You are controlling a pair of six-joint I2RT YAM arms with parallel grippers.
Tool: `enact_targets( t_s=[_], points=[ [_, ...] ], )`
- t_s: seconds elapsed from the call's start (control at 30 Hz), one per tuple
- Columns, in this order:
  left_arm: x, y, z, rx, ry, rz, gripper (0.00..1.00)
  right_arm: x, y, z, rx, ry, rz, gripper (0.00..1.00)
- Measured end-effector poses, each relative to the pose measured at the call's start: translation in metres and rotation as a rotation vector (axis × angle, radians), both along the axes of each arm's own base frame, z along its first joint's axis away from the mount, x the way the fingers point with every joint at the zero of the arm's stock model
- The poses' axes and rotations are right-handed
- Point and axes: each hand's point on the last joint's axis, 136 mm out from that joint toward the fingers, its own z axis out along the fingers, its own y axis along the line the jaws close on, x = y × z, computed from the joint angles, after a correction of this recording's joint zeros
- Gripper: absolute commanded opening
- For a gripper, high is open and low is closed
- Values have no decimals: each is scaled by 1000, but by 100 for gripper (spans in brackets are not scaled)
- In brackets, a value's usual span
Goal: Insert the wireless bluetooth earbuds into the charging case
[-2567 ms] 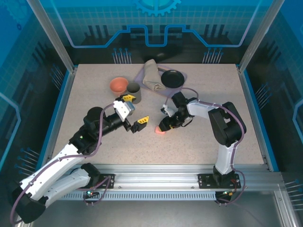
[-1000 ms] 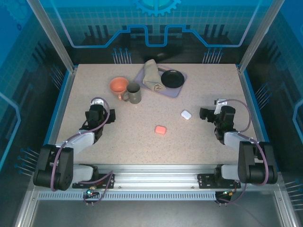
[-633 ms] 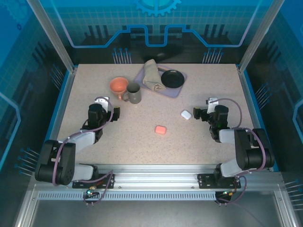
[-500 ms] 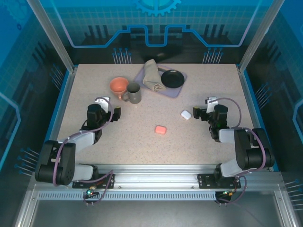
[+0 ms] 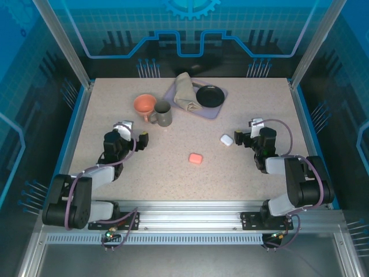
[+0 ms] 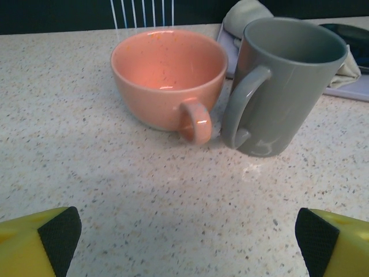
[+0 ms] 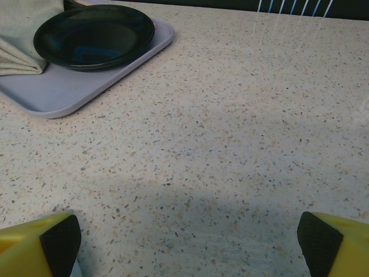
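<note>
Left gripper (image 6: 185, 238) gapes wide, low over the counter (image 6: 115, 190), facing the orange cup (image 6: 167, 75) and grey mug (image 6: 282, 86) side by side; right gripper (image 7: 185, 238) is likewise spread, white case (image 5: 226, 139) just beside it; pink case (image 5: 196, 158) lies apart, between the arms.

My left arm (image 5: 98, 172) and right arm (image 5: 291, 173) are black-jointed with pale grey links and purple cables. The left claw (image 6: 187, 242) and right claw (image 7: 187, 242) show me yellow fingers (image 6: 23, 248) with black pads (image 6: 57, 234).
</note>
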Motion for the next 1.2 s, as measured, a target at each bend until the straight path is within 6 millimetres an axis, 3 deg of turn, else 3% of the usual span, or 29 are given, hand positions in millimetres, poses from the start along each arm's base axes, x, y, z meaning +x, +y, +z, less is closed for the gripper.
enact_targets(
  t_s=[0.33,0.63,1.2],
  points=[
    [5,-3,-33,-17,30,-25,99,1,0,1,-6,-4,4,100],
    [28,23,-20,-58,26,92,99,1,0,1,-7,-4,3,100],
    [26,24,-24,-71,47,107,99,2,-1,2,-14,-6,-4,100]
  ],
)
